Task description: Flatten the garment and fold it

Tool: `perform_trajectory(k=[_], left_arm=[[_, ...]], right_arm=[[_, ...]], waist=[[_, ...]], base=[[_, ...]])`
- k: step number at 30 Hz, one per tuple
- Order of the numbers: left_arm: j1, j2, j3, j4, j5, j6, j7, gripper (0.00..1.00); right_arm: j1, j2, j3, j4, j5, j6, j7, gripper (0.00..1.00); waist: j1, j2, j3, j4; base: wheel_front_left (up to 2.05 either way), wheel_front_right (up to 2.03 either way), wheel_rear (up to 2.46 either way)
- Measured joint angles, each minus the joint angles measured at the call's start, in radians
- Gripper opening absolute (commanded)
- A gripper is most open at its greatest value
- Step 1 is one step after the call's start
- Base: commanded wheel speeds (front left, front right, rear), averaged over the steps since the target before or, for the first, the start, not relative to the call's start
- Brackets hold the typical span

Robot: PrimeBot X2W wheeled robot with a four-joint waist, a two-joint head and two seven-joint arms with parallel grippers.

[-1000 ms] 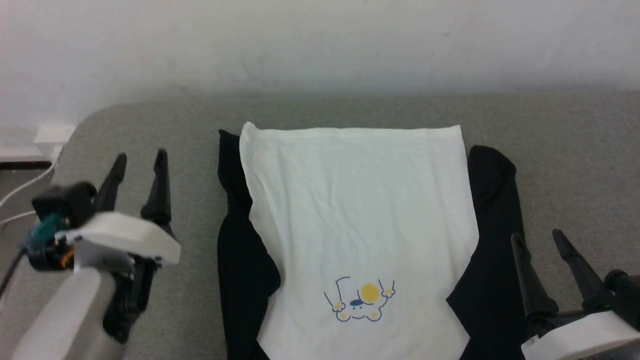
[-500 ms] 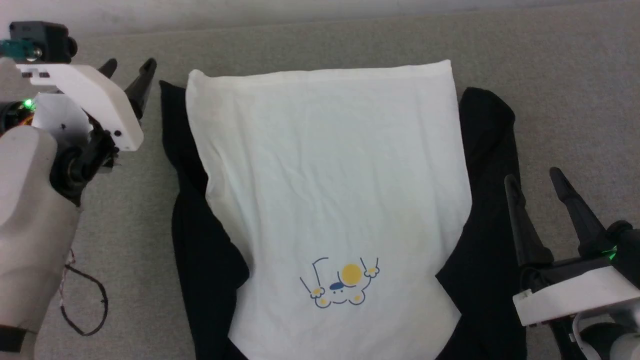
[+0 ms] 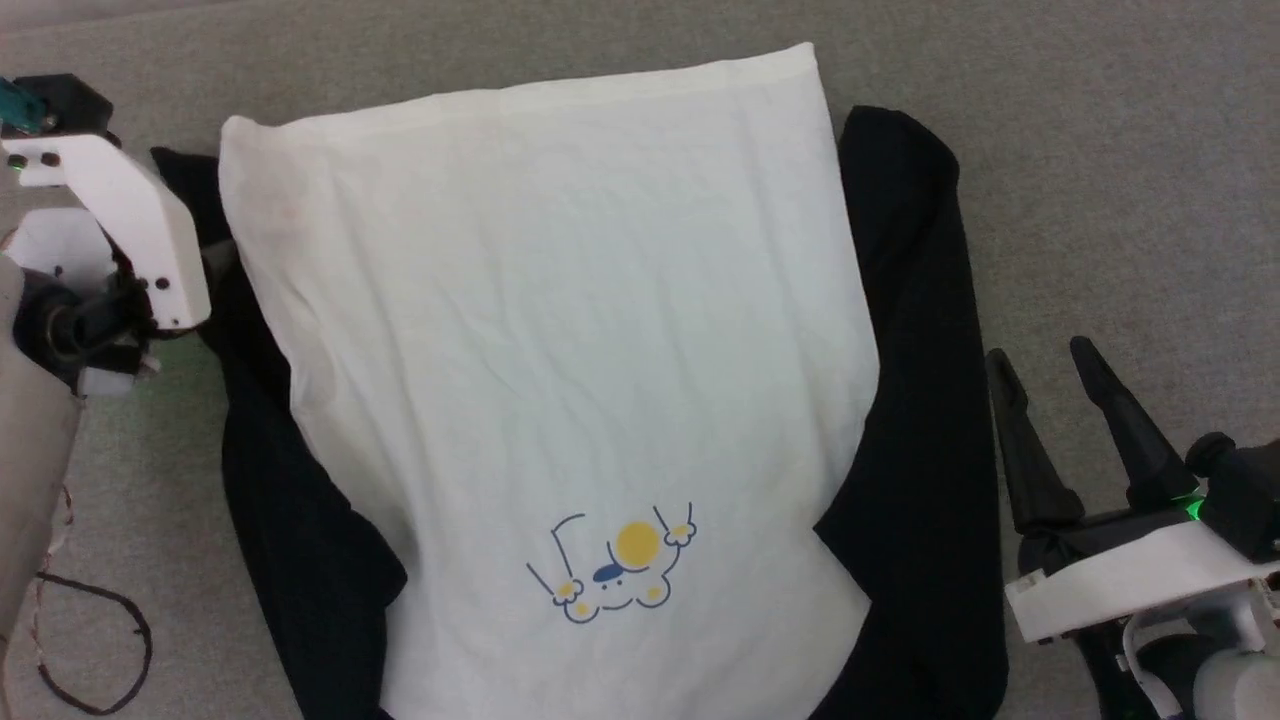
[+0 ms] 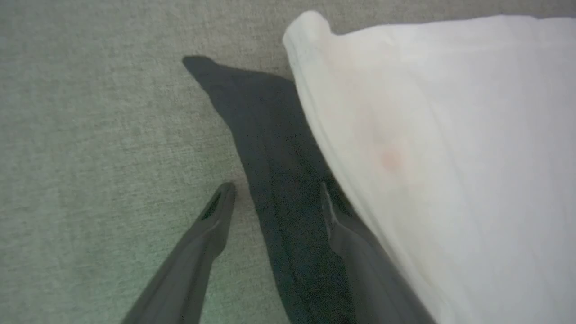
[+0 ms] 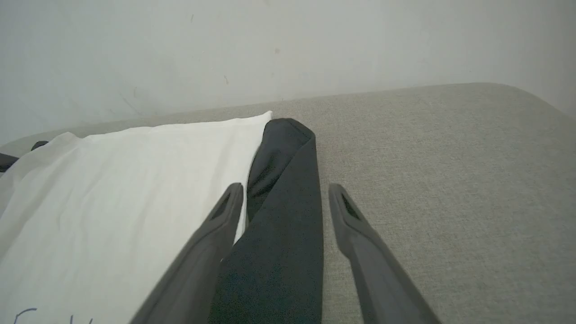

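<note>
While the shirt (image 3: 560, 330) lay mostly flat on the grey surface (image 3: 1100, 150), no fold was yet made. Jaws of the left gripper (image 4: 275, 189) hung parted at a black sleeve (image 4: 270, 135); the right gripper (image 3: 1040, 352) was parted too, both empty.

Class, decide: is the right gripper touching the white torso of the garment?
Apart. In the head view the black sleeve lies between the right gripper and the white torso, so a plain gap separates them.

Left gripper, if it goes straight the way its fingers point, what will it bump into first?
Probably the black sleeve: the open left gripper points at its edge, one finger over the sleeve, the other over the grey surface. Depth is unclear.
</note>
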Motion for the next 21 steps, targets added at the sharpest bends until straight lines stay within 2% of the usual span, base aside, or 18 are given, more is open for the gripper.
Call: perform_trajectory(k=[1,2,3,6,9,12,16,21], left_arm=[[-0.007,0.002,-0.005,0.006,-0.002,0.000,0.025,0.94],[-0.015,0.005,-0.006,0.010,-0.005,0.001,0.044,0.35],[-0.019,0.007,-0.008,0.014,-0.005,0.004,0.058,0.00],[-0.026,0.000,-0.016,0.022,-0.008,0.010,0.084,0.00],[-0.021,-0.013,-0.024,0.033,-0.001,0.028,0.050,0.00],[0.001,-0.027,-0.032,0.040,0.034,0.049,-0.068,0.00],[0.014,-0.042,-0.032,0.049,0.093,0.102,-0.250,0.00],[0.012,-0.052,-0.036,0.013,0.133,0.114,-0.377,0.00]], right_arm=[[0.000,0.000,0.000,0.004,0.000,0.000,-0.001,1.00],[0.000,0.000,0.000,0.008,0.001,0.000,-0.001,1.00],[-0.001,0.000,-0.001,0.011,0.004,0.000,-0.002,1.00],[-0.003,0.000,-0.005,0.017,0.008,0.000,-0.002,1.00],[-0.002,0.000,-0.015,0.024,0.007,0.000,0.001,1.00],[-0.001,0.000,-0.023,0.026,0.007,0.000,0.004,1.00],[0.013,0.000,-0.037,0.028,0.007,0.000,0.019,1.00],[0.049,0.000,-0.069,0.027,0.007,0.000,0.039,1.00]], waist=[[0.0000,0.0000,0.004,-0.006],[0.0000,0.0001,0.008,-0.011],[0.0000,0.0000,0.011,-0.015],[0.0000,0.0000,0.009,-0.019],[0.0001,0.0000,-0.004,-0.016],[0.0003,0.0000,-0.029,-0.008],[0.0004,0.0000,-0.074,0.011],[0.0003,0.0000,-0.143,0.038]], base=[[0.00,0.00,0.00],[0.00,0.00,0.00],[0.00,0.00,0.00],[0.00,0.00,0.00],[0.00,0.00,0.00],[0.00,0.00,0.00],[0.00,0.00,0.00],[0.00,0.00,0.00]])
